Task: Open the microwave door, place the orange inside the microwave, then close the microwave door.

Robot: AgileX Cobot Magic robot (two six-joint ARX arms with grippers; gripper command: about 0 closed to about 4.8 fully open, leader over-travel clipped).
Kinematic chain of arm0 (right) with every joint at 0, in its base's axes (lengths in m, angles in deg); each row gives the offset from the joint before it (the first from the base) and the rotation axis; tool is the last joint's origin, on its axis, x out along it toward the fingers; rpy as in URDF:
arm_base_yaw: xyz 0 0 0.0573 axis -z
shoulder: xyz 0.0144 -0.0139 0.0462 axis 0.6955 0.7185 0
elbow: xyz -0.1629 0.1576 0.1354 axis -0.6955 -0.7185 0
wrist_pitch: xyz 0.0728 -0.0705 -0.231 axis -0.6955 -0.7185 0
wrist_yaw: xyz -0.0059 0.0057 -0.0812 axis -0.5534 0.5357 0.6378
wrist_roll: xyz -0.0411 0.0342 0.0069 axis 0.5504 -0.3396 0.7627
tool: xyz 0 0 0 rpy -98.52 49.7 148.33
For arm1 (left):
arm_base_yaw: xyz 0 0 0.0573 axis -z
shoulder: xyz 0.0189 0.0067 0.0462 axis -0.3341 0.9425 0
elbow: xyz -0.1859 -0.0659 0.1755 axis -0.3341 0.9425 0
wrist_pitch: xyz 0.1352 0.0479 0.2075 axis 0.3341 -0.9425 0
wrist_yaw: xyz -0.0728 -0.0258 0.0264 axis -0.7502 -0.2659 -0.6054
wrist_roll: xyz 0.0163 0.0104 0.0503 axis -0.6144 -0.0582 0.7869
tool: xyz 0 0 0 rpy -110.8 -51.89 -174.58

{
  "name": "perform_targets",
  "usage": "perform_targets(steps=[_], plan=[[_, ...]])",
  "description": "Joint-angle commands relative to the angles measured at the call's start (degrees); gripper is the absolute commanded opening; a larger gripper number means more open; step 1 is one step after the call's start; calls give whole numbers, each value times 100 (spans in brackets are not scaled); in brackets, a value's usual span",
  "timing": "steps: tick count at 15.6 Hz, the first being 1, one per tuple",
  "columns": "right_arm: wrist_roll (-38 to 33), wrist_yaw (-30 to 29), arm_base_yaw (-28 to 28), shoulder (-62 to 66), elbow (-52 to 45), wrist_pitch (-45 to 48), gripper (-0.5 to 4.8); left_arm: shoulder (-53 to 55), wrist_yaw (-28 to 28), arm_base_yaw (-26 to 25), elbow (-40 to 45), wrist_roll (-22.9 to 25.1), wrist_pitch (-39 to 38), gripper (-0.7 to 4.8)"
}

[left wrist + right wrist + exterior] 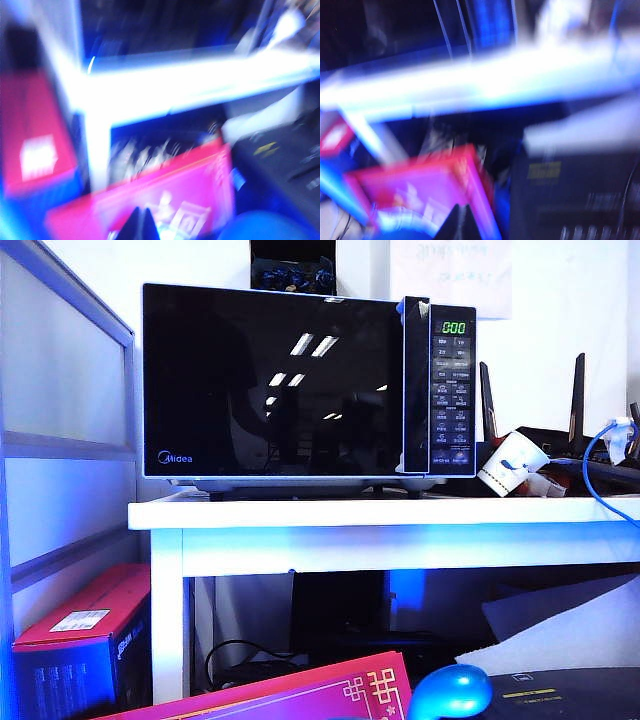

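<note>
Your microwave [308, 380] sits at the table's [380, 512] back, door [272, 380] shut; no orange shows. Left gripper [139, 220] and right gripper [459, 220] hang low, both pressed together. Blurry views could make you miss the handle [415, 385].

"Midea" logo sits low in the left corner of the microwave door [272, 380]. Green display [453, 328] at the top of the button panel [452, 390] reads "0:00". Button labels are too small to read. The white label on the red box [80, 640] is illegible. Both wrist views are too blurred for any text.
</note>
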Motion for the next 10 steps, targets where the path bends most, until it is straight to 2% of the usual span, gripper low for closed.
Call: perform_targets(steps=[1, 4, 10], plan=[[146, 9, -20, -24, -503, 227, -1, -11, 129, 4, 339, -68, 114, -4], [210, 44, -17, -24, -848, 219, -1, -11, 111, 4, 413, -79, -323, -4], [219, 42, -15, -15, -944, 184, -1, -13, 111, 4, 413, -68, -310, -4]])
